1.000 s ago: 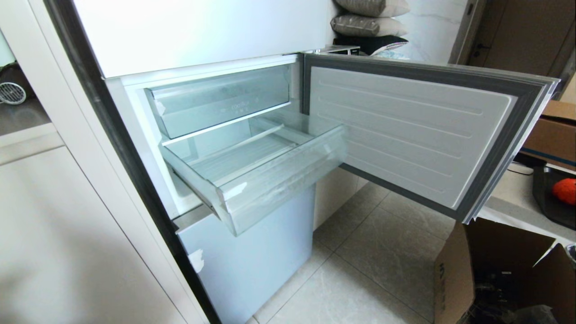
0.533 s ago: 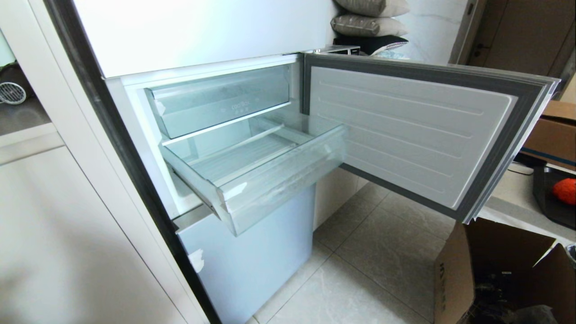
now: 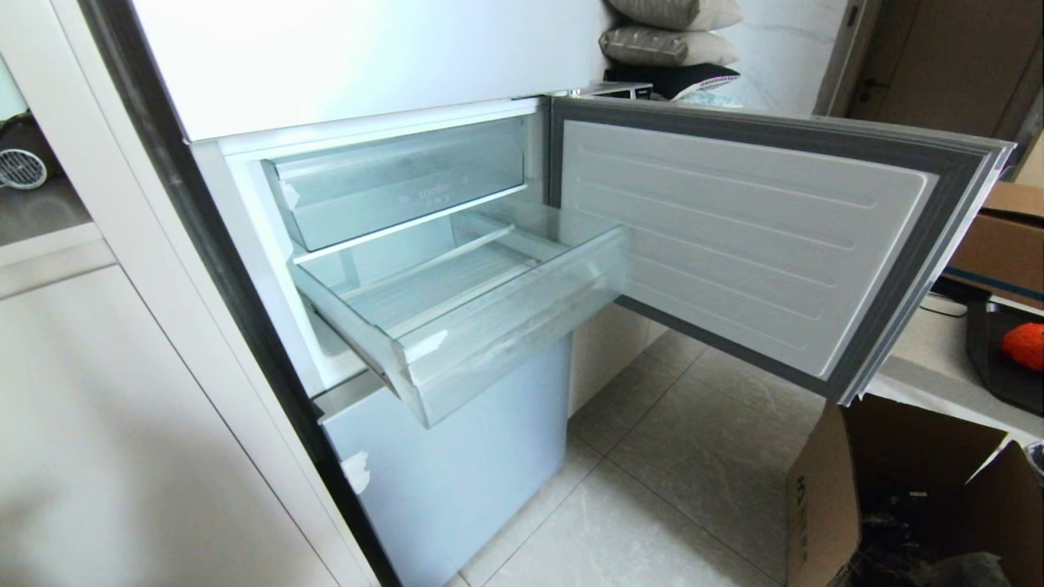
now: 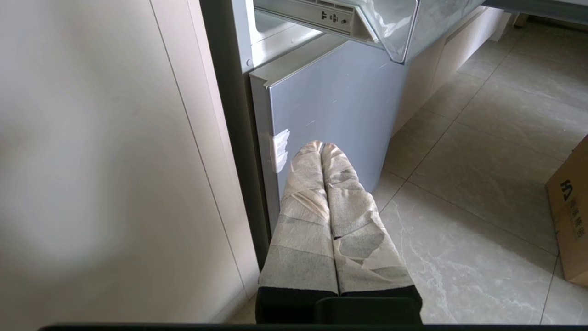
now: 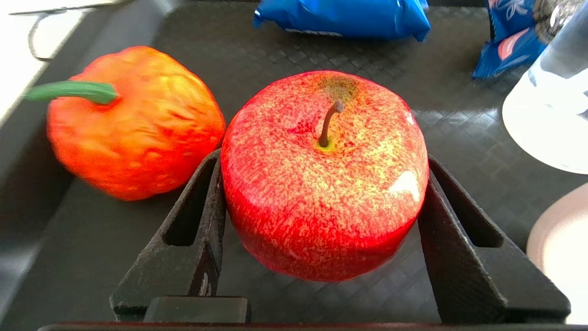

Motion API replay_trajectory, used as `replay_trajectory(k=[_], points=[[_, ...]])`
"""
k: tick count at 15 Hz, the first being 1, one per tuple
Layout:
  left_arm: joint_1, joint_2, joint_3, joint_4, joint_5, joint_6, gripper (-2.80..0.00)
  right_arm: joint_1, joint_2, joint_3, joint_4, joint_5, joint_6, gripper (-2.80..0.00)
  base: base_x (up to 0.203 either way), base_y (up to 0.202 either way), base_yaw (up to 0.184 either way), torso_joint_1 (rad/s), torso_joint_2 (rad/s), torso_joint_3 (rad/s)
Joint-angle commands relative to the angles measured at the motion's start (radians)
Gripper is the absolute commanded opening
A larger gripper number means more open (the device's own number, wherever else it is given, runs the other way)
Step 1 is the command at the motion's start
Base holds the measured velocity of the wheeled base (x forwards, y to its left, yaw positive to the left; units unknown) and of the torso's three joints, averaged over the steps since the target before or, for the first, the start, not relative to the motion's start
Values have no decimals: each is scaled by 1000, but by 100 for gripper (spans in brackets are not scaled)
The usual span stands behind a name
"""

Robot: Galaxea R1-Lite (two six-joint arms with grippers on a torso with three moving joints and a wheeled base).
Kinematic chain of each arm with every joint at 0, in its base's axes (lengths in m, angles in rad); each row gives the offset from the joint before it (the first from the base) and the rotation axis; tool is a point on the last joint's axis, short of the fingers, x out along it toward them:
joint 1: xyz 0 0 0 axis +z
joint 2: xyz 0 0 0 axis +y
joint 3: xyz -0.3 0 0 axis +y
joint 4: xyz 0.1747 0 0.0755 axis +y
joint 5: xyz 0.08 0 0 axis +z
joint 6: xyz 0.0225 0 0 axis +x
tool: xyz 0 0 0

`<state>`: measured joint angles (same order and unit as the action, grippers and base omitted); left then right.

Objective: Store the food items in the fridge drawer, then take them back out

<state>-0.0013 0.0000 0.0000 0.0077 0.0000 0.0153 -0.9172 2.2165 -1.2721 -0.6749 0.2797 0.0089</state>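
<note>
Nothing is stored yet: the drawer (image 3: 457,326) stands pulled out and bare.
Right gripper (image 5: 321,207) has both fingers against the apple (image 5: 324,174) on the black tray (image 5: 92,257), beside a pepper (image 5: 133,122); left gripper (image 4: 321,146), jaws pressed together, hangs by the fridge.

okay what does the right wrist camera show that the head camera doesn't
Only the right wrist view shows the right gripper, its fingers against both sides of a red apple on the black tray, plus blue snack packets behind.

Only the head view shows the fridge drawer pulled out and empty, beside the open fridge door.

Both show the orange pepper-like piece on the tray.
</note>
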Motion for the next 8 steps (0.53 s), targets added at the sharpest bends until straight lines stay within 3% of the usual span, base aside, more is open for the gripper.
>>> replay_trajectory(k=[1, 4, 8], points=[[0, 2, 0, 0, 0, 0, -280, 7, -49, 16, -5, 6, 1, -280, 0, 0, 0, 0, 0, 0], [1, 2, 0, 0, 0, 0, -280, 32, -184, 144, -5, 33, 2, -280, 0, 0, 0, 0, 0, 0], [0, 2, 0, 0, 0, 0, -280, 107, -483, 479, -8, 46, 2, -280, 0, 0, 0, 0, 0, 0]])
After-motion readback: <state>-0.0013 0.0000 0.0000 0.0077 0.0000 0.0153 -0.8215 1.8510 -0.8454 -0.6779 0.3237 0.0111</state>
